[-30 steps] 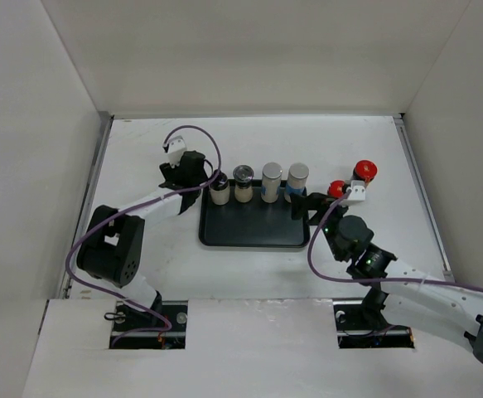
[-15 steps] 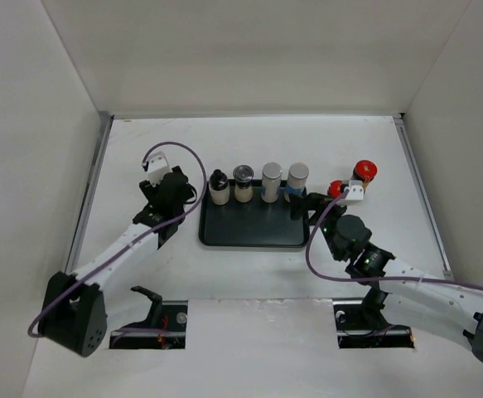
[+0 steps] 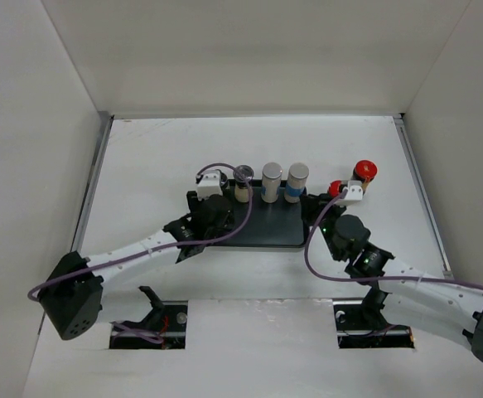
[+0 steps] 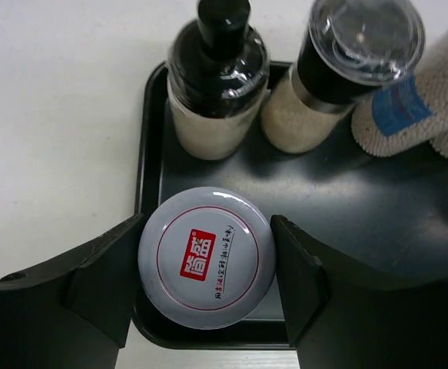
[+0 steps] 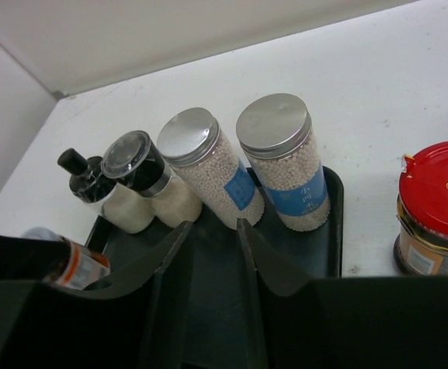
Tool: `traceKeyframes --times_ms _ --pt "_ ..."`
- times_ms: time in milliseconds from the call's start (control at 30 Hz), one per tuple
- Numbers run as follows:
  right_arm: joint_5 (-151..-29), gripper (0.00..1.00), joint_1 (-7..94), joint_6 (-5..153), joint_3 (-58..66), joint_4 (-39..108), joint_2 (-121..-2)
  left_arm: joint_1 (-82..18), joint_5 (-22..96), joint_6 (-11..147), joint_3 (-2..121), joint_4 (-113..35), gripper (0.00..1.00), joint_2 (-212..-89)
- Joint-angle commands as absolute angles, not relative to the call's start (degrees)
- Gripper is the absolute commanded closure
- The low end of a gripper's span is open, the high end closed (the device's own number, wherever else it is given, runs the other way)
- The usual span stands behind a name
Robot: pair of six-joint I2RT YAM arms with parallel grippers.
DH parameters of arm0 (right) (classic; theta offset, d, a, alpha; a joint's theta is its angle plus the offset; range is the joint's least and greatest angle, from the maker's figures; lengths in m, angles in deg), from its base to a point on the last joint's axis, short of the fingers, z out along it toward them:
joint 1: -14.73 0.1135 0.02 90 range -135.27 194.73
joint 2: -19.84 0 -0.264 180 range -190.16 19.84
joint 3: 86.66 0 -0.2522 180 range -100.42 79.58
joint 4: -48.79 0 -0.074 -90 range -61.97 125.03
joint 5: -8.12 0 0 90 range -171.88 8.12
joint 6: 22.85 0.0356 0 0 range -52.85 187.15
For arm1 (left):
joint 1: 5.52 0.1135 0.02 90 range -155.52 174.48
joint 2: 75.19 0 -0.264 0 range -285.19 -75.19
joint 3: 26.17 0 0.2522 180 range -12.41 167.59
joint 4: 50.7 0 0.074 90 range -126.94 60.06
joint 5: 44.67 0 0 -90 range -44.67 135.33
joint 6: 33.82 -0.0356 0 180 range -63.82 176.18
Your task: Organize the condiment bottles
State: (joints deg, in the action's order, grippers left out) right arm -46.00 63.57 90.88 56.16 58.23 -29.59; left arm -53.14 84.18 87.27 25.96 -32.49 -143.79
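A white-capped jar with a red logo (image 4: 206, 257) sits between my left gripper's (image 4: 206, 231) fingers, which are shut on it over the black tray's (image 4: 148, 154) front left corner. Behind it on the tray stand a black-capped cream bottle (image 4: 217, 77), a clear-lidded jar (image 4: 346, 69) and two silver-capped, blue-labelled bottles (image 5: 208, 165) (image 5: 285, 157). My right gripper (image 5: 212, 224) hovers over the tray's (image 3: 282, 236) right part, its jaws a narrow gap apart with nothing between them. Two red-capped jars (image 3: 335, 188) (image 3: 365, 171) stand on the table right of the tray.
White walls enclose the table on the left, back and right. The nearer red-capped jar (image 5: 435, 207) stands close to my right gripper's right side. Both arms reach in from the near edge, and the left arm's purple cable (image 3: 224, 166) loops above its wrist.
My left arm swung out to the left of the tray, then back over its front left corner. My right gripper's jaws closed from wide to a narrow gap.
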Motion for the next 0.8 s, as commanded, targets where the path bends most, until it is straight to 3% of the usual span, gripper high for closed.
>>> traceKeyframes --times_ms 0,200,433,667,767 --pt "-43.13 0.67 64.08 91.14 55.15 59.64 -27.8 -54.08 86.38 87.56 28.19 -41.41 0.66 -144.7" --pt "-39.43 0.87 64.34 92.73 53.14 56.05 -28.06 -54.34 85.67 87.47 26.53 -45.37 0.65 -149.72" --pt "-39.35 0.93 66.1 92.55 51.73 53.15 -25.78 -54.17 86.03 87.47 23.72 -47.31 0.59 -148.68" --pt "-34.52 0.82 64.61 93.69 50.23 45.77 -25.08 -54.08 85.5 87.38 22.48 -45.12 0.59 -146.39" --pt "-30.39 0.66 62.68 94.22 50.05 42.08 -23.5 -54.43 85.5 87.2 22.83 -43.09 0.54 -144.72"
